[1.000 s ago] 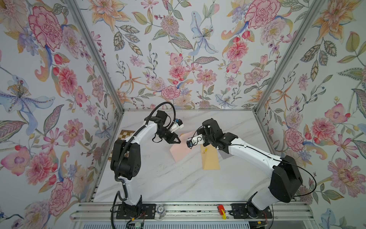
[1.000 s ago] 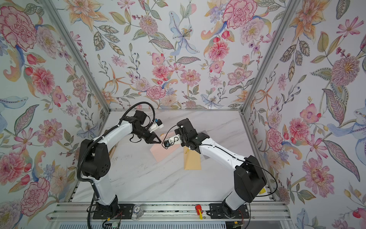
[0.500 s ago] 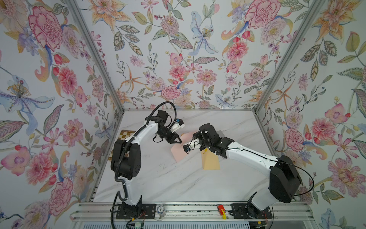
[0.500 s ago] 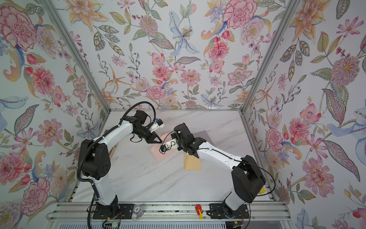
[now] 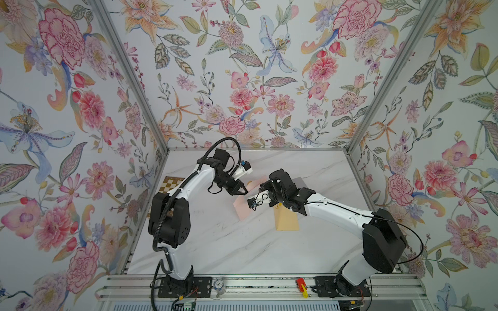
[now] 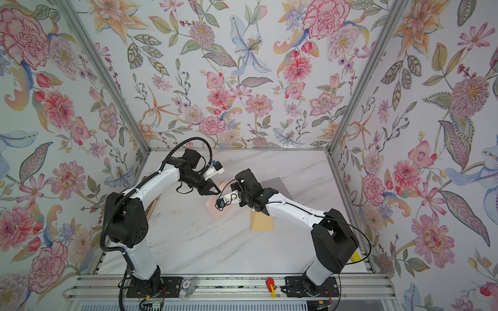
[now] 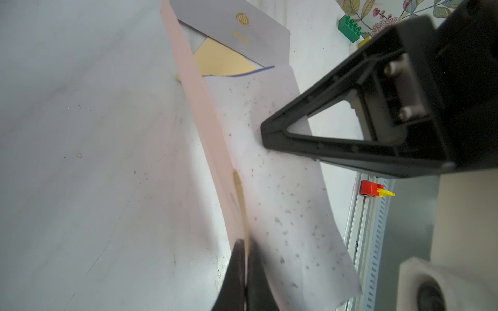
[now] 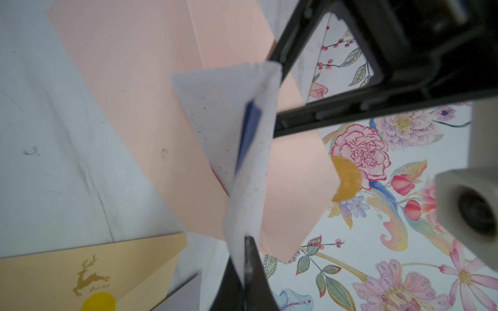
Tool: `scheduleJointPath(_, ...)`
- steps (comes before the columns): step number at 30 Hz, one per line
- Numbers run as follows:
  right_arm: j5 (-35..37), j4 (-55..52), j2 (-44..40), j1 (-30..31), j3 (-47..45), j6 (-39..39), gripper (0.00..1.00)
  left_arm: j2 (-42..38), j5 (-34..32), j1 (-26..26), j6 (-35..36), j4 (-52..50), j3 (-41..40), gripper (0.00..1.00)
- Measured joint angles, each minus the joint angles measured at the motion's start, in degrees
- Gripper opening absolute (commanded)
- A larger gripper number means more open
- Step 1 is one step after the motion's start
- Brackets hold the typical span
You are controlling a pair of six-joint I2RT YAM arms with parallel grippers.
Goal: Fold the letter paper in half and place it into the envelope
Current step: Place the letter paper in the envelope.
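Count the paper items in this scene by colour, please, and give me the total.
pink envelope: 1
tan envelope: 1
grey envelope: 1
white letter paper: 1
Total: 4

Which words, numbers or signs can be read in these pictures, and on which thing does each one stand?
"10": on the small round clear token on the metal front rail; small, read with some doubt.
Gold script under the gold deer on the yellow paper envelope: too blurred to read.
Gold emblem and gold line on the flat grey card: too blurred to read.
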Motion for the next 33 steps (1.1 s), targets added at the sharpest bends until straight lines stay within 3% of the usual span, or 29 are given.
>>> scheduleJointPath(33, -2.2, 1.2, -3.8, -3.8, -3.5, 8.0, 0.00, -1.6, 0.0, -0.2, -0.1, 0.1, -1.9, 0.00)
